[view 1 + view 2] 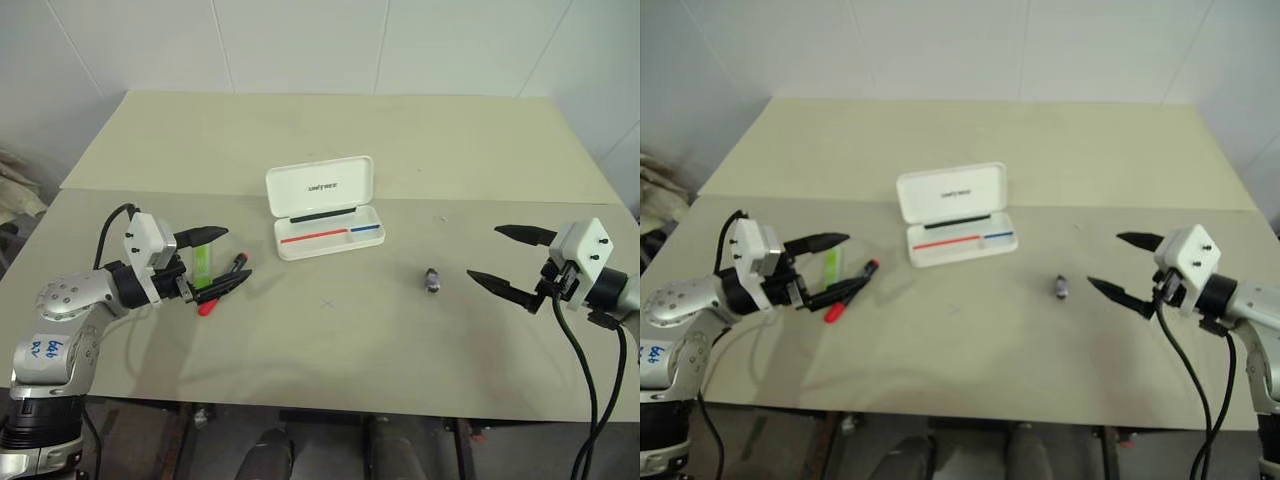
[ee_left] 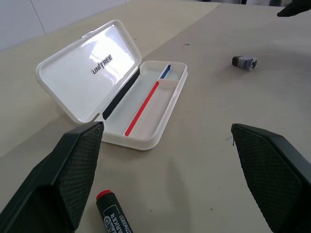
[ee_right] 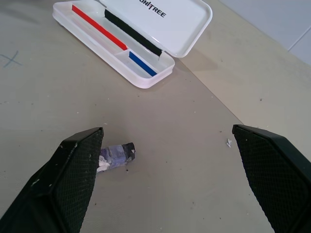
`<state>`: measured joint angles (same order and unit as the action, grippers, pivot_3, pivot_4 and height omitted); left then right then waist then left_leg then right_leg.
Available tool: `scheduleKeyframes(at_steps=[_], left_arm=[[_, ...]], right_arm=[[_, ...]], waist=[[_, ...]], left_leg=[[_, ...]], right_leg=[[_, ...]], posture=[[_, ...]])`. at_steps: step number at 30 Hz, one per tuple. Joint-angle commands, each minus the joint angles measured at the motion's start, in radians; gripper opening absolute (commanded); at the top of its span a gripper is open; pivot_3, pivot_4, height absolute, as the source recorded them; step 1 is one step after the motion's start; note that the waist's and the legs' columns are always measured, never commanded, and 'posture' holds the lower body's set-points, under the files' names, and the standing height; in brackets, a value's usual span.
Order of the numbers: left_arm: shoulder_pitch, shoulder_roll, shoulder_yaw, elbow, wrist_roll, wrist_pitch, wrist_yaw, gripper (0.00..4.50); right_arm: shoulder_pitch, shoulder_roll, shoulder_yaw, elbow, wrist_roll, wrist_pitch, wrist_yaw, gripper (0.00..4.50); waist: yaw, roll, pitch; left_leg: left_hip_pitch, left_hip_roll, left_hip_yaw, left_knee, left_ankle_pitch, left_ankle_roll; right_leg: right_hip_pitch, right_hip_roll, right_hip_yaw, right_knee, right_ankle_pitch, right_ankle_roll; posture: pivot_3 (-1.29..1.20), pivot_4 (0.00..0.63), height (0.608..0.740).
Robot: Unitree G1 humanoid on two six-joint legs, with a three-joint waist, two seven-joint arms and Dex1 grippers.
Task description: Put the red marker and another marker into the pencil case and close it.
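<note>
Jaws on both arms stand wide apart and hold nothing. The left gripper [image 1: 213, 258] hovers level over the worktop [image 1: 330, 340], pointing inward, and the red marker [image 1: 224, 281] lies directly under it, its length running roughly between the two fingers and its red cap end showing in the left wrist view. That placement reads as a lineup for a grasp: the spread fingers straddle the marker from above but do not touch it. Just beside the red marker, on its outer side, lies the light green highlighter [image 1: 203, 263], partly hidden behind the upper finger; the two pens are close together, so a closing grip could nudge the second one.

The right gripper [image 1: 510, 262] is held well out to the other side, also pointing inward, probably parked clear until it is needed. Near it, between it and the case, sits a small purple-wrapped object.

The pencil case [image 1: 326, 232] rests at the middle of the worktop, lid raised and leaning back, red and blue stripes visible in its tray, which holds no pen yet. It lies ahead of the left gripper, well apart from both arms.
</note>
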<state>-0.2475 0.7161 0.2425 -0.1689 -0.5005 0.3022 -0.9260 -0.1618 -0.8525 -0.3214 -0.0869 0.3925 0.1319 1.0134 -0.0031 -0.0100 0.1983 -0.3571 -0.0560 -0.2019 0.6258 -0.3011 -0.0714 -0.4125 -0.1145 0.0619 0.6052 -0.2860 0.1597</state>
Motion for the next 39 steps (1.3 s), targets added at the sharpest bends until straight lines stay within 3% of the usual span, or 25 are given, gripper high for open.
scheduleKeyframes(at_steps=[1, 9, 16, 19, 24, 30, 39], left_arm=[[-0.039, -0.009, -0.005, 0.031, 0.016, -0.044, 0.001, 4.50], [-0.091, -0.051, -0.054, 0.078, 0.041, -0.068, 0.002, 4.50], [-0.113, -0.055, -0.081, 0.082, 0.057, -0.044, 0.023, 4.50], [-0.151, -0.078, -0.106, 0.113, 0.096, -0.071, 0.061, 3.91], [-0.197, -0.088, -0.167, 0.148, 0.121, -0.061, 0.031, 2.18], [-0.305, -0.131, -0.284, 0.306, 0.232, -0.094, 0.023, 2.18], [-0.416, -0.133, -0.339, 0.492, 0.320, -0.152, -0.032, 2.18]], right_arm=[[-0.008, 0.018, 0.000, -0.072, 0.015, -0.001, -0.032, 4.48], [0.043, 0.041, -0.014, -0.136, 0.037, 0.032, -0.062, 4.48], [-0.012, 0.050, 0.048, -0.199, 0.080, 0.101, -0.060, 4.48], [-0.083, 0.081, 0.095, -0.186, 0.088, 0.113, -0.068, 4.50], [-0.164, 0.126, 0.173, -0.227, 0.101, 0.150, -0.070, 4.50], [-0.206, 0.173, 0.215, -0.258, 0.110, 0.163, -0.093, 4.50], [-0.178, 0.235, 0.246, -0.331, 0.107, 0.181, -0.159, 4.50]], waist=[[0.001, 0.000, 0.000], [0.002, 0.000, 0.000], [-0.003, 0.000, 0.000], [0.000, 0.000, 0.000], [0.001, 0.000, 0.000], [0.005, 0.000, 0.000], [0.002, 0.000, 0.000]], left_leg=[[0.000, 0.000, 0.000, 0.000, 0.000, 0.000], [0.000, 0.000, 0.000, 0.001, -0.001, 0.000], [0.000, 0.000, 0.001, 0.002, -0.001, 0.001], [0.000, 0.000, 0.001, 0.002, -0.001, 0.001], [0.000, 0.000, 0.001, 0.003, -0.001, 0.001], [-0.002, -0.001, 0.001, 0.003, 0.001, -0.003], [-0.005, 0.000, 0.001, 0.003, 0.002, -0.004]], right_leg=[[0.000, 0.000, 0.000, 0.000, 0.000, 0.000], [0.000, 0.000, 0.000, 0.000, 0.000, 0.001], [0.000, 0.000, 0.001, 0.001, 0.001, 0.001], [0.000, 0.000, 0.001, 0.001, 0.001, 0.001], [0.000, 0.000, 0.001, 0.001, 0.001, 0.001], [-0.001, 0.000, 0.001, -0.002, 0.002, 0.002], [-0.005, 0.000, 0.001, 0.000, 0.002, 0.002]], posture=[[0.00, 0.150, 0.740], [0.00, 0.150, 0.740], [0.00, 0.150, 0.740], [0.00, 0.150, 0.740], [0.00, 0.150, 0.740], [0.00, 0.150, 0.740], [0.00, 0.150, 0.740]])
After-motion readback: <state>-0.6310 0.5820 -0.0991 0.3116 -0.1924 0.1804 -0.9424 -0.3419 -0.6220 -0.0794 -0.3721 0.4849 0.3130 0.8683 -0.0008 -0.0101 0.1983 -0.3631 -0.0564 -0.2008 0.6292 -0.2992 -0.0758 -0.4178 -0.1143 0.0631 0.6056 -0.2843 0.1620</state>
